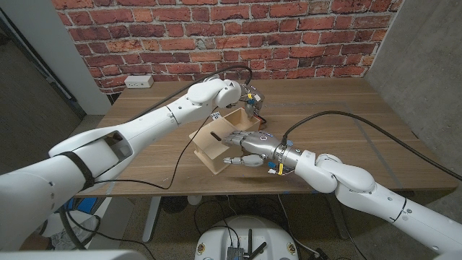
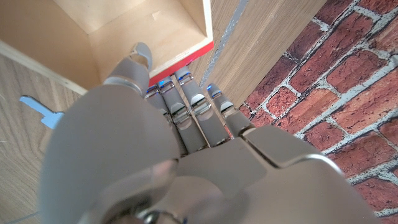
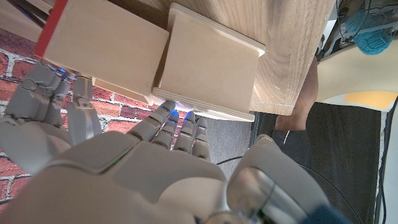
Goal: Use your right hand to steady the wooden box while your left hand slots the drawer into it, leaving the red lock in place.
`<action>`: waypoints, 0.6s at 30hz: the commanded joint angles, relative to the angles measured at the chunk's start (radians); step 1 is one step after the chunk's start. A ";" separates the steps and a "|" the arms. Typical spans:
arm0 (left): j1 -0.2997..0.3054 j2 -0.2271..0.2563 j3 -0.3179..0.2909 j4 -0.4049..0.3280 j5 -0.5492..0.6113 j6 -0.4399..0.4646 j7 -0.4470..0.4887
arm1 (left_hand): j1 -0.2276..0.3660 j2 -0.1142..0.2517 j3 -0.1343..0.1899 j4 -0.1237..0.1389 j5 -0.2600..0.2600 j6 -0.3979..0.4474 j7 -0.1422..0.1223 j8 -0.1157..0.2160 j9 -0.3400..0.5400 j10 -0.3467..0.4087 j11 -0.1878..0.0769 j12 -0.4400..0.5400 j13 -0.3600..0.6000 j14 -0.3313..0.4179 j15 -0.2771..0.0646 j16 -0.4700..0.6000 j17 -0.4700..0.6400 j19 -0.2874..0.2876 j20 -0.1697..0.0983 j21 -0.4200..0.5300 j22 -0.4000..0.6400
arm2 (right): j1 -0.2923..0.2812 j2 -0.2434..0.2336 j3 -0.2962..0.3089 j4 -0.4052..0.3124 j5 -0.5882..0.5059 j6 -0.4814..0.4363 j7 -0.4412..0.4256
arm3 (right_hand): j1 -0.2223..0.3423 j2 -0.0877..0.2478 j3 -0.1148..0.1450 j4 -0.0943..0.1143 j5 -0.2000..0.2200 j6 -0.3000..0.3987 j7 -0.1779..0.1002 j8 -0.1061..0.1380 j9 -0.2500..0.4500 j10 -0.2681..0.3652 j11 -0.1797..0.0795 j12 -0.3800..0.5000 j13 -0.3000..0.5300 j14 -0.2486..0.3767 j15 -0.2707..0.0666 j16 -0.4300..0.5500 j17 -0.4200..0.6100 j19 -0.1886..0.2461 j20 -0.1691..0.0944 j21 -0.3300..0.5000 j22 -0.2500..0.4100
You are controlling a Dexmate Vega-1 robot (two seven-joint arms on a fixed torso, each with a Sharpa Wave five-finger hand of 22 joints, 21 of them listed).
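Left hand (image 1: 249, 95): reaches across the counter (image 1: 375, 137) to the far end of the drawer (image 2: 134, 28); in the left wrist view its fingers (image 2: 186, 102) press the red-edged end, apparently to push it home. It grips that end between thumb and fingers.
Wooden box (image 1: 213, 148): lies near the counter's front edge, mid-scene, tilted diagonally, drawer partly entered from the far side.
Red lock (image 2: 183, 61): red strip along the drawer's end, seemingly undisturbed.
Right hand (image 1: 249, 148): fingers spread against the box's right side, bracing rather than clasping it, judged to counter the push.
Risk: box sliding off-line.
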 commanded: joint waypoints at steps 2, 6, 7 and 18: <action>-0.006 0.007 0.004 0.007 -0.033 -0.023 -0.007 | 0.044 0.050 0.001 0.007 0.007 0.009 0.003 0.004 0.017 -0.005 0.002 0.002 0.006 0.009 -0.056 0.003 0.005 0.010 -0.155 0.005 0.002 | -0.005 -0.003 -0.001 -0.004 0.002 -0.006 -0.001 | 0.006 0.009 -0.001 0.006 0.007 0.008 -0.001 0.006 0.006 0.008 0.001 0.004 0.006 0.012 0.001 0.007 0.002 0.009 -0.001 0.005 0.006; 0.003 0.018 0.001 0.000 -0.027 -0.023 0.009 | 0.045 0.049 0.001 0.006 0.007 0.009 0.003 0.004 0.017 -0.008 0.002 0.001 0.006 0.008 -0.056 0.003 0.004 0.010 -0.155 0.005 0.002 | -0.005 -0.002 -0.001 -0.003 0.001 -0.005 -0.003 | 0.006 0.009 -0.001 0.006 0.007 0.008 -0.001 0.006 0.006 0.008 0.001 0.004 0.006 0.012 0.001 0.007 0.002 0.009 -0.001 0.005 0.006; 0.009 0.022 -0.002 -0.006 -0.025 -0.020 0.018 | 0.045 0.049 0.001 0.006 0.007 0.009 0.002 0.004 0.017 -0.009 0.002 0.001 0.006 0.008 -0.056 0.002 0.004 0.010 -0.155 0.005 0.002 | -0.004 -0.002 -0.001 -0.003 0.000 -0.006 -0.002 | 0.006 0.009 -0.001 0.006 0.007 0.008 -0.001 0.006 0.006 0.008 0.001 0.004 0.006 0.012 0.001 0.007 0.002 0.009 -0.001 0.005 0.006; 0.056 0.054 -0.027 -0.052 0.012 -0.009 0.110 | 0.045 0.050 0.001 0.007 0.006 0.010 0.002 0.005 0.017 -0.005 0.003 0.003 0.006 0.006 -0.056 0.002 0.004 0.010 -0.155 0.005 0.002 | -0.002 0.000 -0.004 -0.003 -0.001 -0.006 -0.001 | 0.006 0.009 -0.001 0.006 0.007 0.008 -0.001 0.006 0.006 0.008 0.001 0.004 0.006 0.012 0.001 0.007 0.002 0.009 -0.001 0.005 0.006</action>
